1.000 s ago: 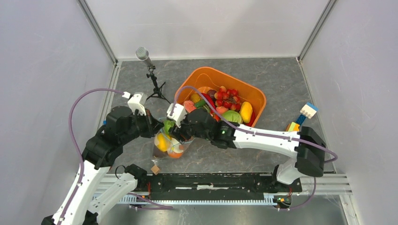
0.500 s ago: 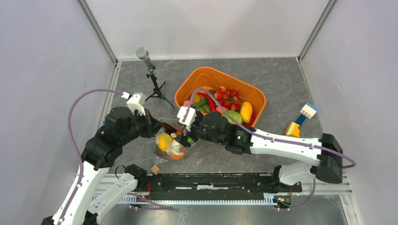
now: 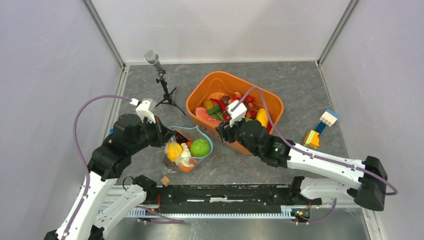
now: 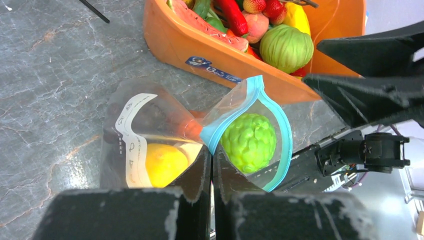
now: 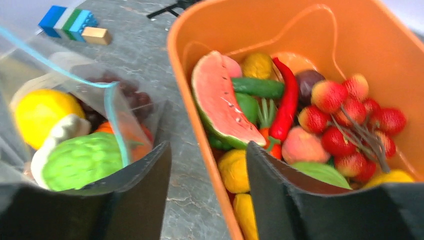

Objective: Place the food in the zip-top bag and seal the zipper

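Observation:
The zip-top bag (image 3: 176, 138) stands on the table with its mouth wide open; it also shows in the left wrist view (image 4: 135, 120). Its teal zipper (image 4: 281, 125) curves round the opening. Inside lie a green round bumpy fruit (image 3: 200, 147), a yellow fruit (image 3: 173, 150), a white piece (image 3: 186, 151) and an orange piece (image 3: 187, 166). My left gripper (image 4: 211, 155) is shut on the bag's mouth edge at its left side. My right gripper (image 5: 207, 145) is open and empty, over the near rim of the orange bin (image 3: 215, 80), to the right of the bag.
The bin (image 5: 380, 45) holds more food: a watermelon slice (image 5: 220, 105), a red pepper (image 5: 287, 100), red berries, yellow pieces. A microphone on a tripod (image 3: 152, 57) stands at the back left. A wooden cube (image 3: 165, 180) lies near the front rail. Building blocks (image 3: 320, 127) lie at the right.
My right gripper has let the green fruit go into the bag and has moved right, away from the bag's mouth to the bin's near rim. The left gripper has kept its hold.

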### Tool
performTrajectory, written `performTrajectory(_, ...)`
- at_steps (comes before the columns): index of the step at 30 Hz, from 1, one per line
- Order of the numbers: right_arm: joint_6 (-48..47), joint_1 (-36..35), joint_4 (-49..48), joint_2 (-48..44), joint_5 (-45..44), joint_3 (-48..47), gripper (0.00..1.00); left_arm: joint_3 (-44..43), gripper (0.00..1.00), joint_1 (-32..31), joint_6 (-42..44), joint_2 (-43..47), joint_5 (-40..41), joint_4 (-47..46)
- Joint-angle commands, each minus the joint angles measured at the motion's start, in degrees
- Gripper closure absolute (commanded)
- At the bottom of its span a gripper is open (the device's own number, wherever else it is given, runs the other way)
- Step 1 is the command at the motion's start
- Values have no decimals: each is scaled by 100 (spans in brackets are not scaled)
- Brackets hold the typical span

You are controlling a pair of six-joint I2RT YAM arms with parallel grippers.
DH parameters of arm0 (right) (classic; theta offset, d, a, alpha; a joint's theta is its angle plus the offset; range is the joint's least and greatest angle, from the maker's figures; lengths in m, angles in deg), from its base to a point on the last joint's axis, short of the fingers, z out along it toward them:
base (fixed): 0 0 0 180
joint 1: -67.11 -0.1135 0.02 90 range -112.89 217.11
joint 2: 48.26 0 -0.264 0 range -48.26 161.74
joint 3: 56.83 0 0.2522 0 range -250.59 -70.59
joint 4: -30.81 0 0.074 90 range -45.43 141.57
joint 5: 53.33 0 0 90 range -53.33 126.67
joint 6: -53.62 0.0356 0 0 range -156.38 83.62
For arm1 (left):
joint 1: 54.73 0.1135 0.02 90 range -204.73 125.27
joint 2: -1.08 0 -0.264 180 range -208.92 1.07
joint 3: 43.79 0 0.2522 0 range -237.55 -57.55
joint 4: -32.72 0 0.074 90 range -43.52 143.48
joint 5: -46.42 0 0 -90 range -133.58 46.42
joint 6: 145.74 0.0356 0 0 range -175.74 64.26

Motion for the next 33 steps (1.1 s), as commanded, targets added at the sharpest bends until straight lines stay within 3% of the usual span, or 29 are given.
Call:
performTrajectory(1, 695, 499, -39, -407, 678, 348, 43, -20, 96, 11, -171, 48, -25, -469)
performTrajectory(5, 568, 521, -264, -522, 1994, 604, 50, -110, 96, 13, -156, 80, 126, -419)
performTrajectory(14, 373, 521, -34, -683, 2977, 761, 58, -243, 96, 14, -147, 150, 331, -312)
performTrajectory(16, 246, 516, 99, -572, 2992, 757, 56, -224, 96, 14, -164, 135, 332, -332)
performTrajectory(21, 478, 637, 1162, 216, 924, 400, 54, -249, 96, 14, -231, 97, 180, -432)
performTrajectory(25, 629, 978, 1075, 448, 158, 359, 52, -232, 96, 15, -258, 73, 7, -478)
performTrajectory(29, 447, 1082, 553, 159, 902, 341, 47, -198, 96, 15, -289, 68, -112, -460)
performTrajectory(33, 998, 1078, -103, -238, 2086, 610, 32, -153, 96, 14, -318, 68, -102, -494)
